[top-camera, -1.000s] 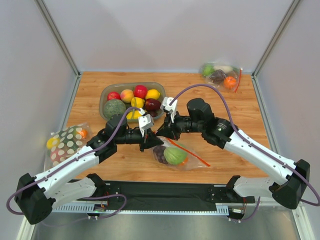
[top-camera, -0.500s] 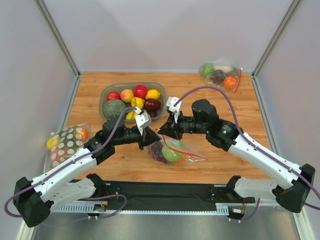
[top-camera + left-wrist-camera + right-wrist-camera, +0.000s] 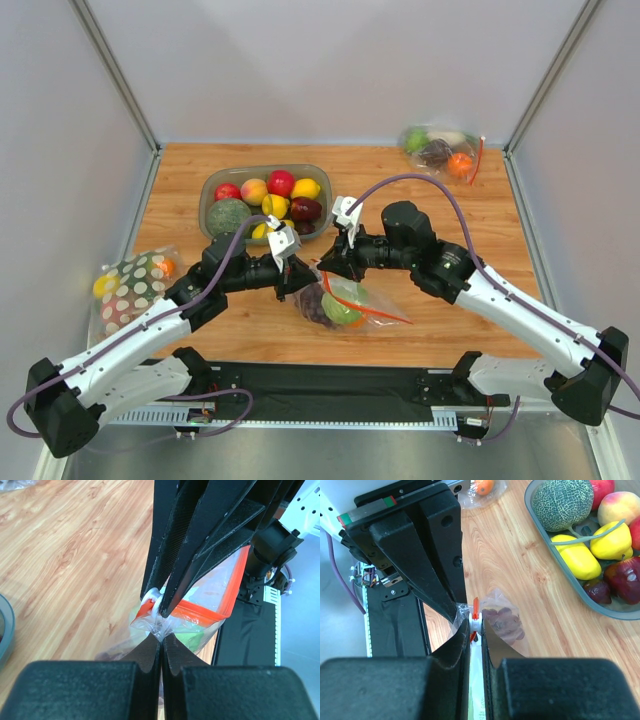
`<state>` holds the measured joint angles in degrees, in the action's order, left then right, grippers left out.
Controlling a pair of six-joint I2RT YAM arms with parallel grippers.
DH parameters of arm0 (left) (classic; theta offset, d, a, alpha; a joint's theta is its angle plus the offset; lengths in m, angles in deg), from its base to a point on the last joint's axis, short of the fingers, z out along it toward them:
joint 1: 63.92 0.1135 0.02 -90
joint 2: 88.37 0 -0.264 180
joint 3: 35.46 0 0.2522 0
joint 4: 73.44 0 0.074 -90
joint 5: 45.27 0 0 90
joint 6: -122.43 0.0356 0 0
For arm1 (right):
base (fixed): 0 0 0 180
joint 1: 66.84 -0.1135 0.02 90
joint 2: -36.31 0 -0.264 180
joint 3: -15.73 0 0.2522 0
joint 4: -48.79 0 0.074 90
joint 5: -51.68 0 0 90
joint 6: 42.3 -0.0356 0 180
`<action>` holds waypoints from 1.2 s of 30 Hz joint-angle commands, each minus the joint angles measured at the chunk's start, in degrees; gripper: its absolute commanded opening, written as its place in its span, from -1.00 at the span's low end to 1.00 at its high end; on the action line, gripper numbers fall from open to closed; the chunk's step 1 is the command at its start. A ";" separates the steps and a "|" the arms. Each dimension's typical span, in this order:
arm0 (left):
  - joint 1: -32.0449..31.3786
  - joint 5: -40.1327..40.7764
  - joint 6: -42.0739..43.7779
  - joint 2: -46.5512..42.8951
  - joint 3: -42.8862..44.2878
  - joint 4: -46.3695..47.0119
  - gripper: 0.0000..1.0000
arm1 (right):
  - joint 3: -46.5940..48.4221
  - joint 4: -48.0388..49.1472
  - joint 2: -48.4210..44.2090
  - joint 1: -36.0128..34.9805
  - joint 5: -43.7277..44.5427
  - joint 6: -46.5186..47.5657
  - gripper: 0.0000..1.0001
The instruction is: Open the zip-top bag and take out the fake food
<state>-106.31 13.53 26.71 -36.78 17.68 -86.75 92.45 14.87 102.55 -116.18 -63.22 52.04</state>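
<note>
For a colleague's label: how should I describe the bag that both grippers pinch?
On the wooden table, look at the near middle, where the left gripper and right gripper meet. The zip-top bag between them is clear with an orange-red strip; the other two clear bags lie in the far right corner and at the left edge.

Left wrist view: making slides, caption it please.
Left pincer and right pincer, both shut, pinch the mouth of the clear crinkly orange-zipped plastic bag holding a round light green plastic fruit.
</note>
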 commanded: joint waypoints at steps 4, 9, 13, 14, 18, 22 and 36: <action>0.20 -0.09 0.88 -1.58 0.70 4.82 -1.00 | -0.82 -1.10 -0.76 -0.23 0.30 0.06 -0.99; 0.29 2.81 1.41 -2.11 0.70 4.47 -1.00 | -1.26 -1.63 -1.37 -0.23 0.47 -0.38 -0.99; 0.29 1.76 1.41 -1.23 1.14 3.51 -1.00 | -1.35 -1.46 -2.25 -0.23 0.21 -0.65 -0.99; 0.29 3.06 1.76 -1.41 1.23 3.33 -1.00 | -1.26 -1.72 -2.25 -0.23 0.21 -0.56 -0.99; 0.73 5.98 2.38 -2.64 0.88 2.54 -1.00 | -1.43 -2.51 -2.34 -0.32 0.03 -0.65 -0.99; 1.08 6.15 1.76 -2.73 0.88 2.98 -1.00 | -2.05 -2.60 -2.43 -0.23 -0.32 -1.09 -0.99; 1.08 -3.77 1.23 -0.62 1.32 6.06 -0.75 | -3.28 2.93 -2.34 -0.23 0.74 -3.72 -0.99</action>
<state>-105.50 14.01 27.37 -37.21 17.20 -86.86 89.41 16.05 100.91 -116.16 -63.25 49.20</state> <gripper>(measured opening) 0.101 0.098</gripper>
